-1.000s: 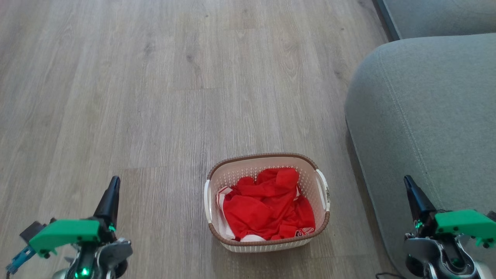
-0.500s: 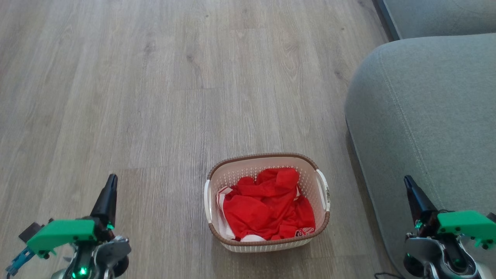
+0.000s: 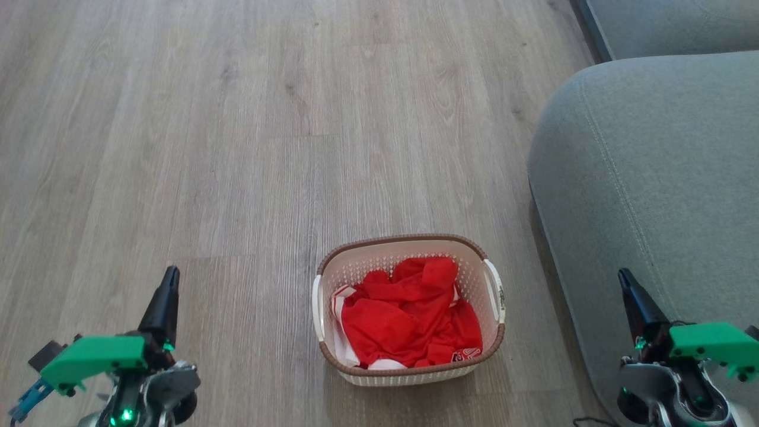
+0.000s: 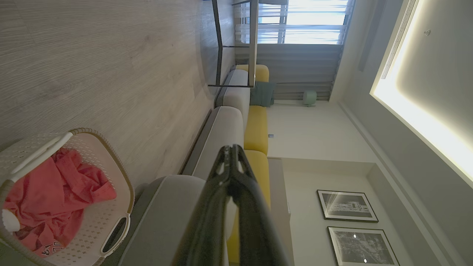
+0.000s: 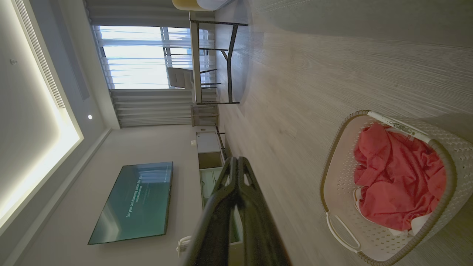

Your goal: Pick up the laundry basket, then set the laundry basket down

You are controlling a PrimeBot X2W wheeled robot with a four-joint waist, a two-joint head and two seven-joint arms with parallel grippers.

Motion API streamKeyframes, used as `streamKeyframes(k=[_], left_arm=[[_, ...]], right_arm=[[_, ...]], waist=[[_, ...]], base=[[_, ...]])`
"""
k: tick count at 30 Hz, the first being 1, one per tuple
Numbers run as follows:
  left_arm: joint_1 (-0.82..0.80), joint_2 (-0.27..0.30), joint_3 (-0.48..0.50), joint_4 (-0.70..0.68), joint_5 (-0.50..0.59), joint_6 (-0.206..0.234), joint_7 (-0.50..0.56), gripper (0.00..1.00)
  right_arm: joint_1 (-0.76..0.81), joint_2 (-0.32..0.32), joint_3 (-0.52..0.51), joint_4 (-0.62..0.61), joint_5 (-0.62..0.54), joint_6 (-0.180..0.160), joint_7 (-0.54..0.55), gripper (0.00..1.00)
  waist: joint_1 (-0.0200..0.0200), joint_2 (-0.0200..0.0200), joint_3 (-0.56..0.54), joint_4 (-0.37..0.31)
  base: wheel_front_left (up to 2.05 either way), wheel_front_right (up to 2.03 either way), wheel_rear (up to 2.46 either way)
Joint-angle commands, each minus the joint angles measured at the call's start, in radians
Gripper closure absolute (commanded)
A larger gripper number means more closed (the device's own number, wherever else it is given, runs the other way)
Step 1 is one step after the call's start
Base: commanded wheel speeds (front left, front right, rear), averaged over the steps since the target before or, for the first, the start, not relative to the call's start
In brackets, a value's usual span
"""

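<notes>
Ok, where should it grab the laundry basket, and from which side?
Probably by its side loops: left end effector on the left handle, right end effector on the right handle, each from outside. The laundry basket sits upright between them.

I see a grey sofa [image 3: 652, 178] at the right on pale wood floor [image 3: 207, 118], crumpled red cloth [image 3: 409, 314] (white trim showing), a lit wall television [image 5: 135, 201] and two framed pictures [image 4: 347, 205].
</notes>
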Motion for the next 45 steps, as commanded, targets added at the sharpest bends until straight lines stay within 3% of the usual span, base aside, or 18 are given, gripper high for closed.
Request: streamKeyframes(k=[1, 45], left_arm=[[-0.055, 0.005, 0.032, -0.029, 0.002, -0.007, 0.007, 1.00], [-0.056, 0.000, 0.038, -0.029, 0.007, -0.007, 0.012, 1.00]], right_arm=[[-0.050, -0.011, 0.017, -0.031, 0.006, -0.001, 0.009, 1.00], [-0.050, -0.011, 0.017, -0.031, 0.006, -0.001, 0.009, 1.00]], waist=[[0.0000, 0.0000, 0.000, 0.000], [0.0000, 0.0000, 0.000, 0.000]], base=[[0.00, 0.00, 0.00], [0.00, 0.00, 0.00]])
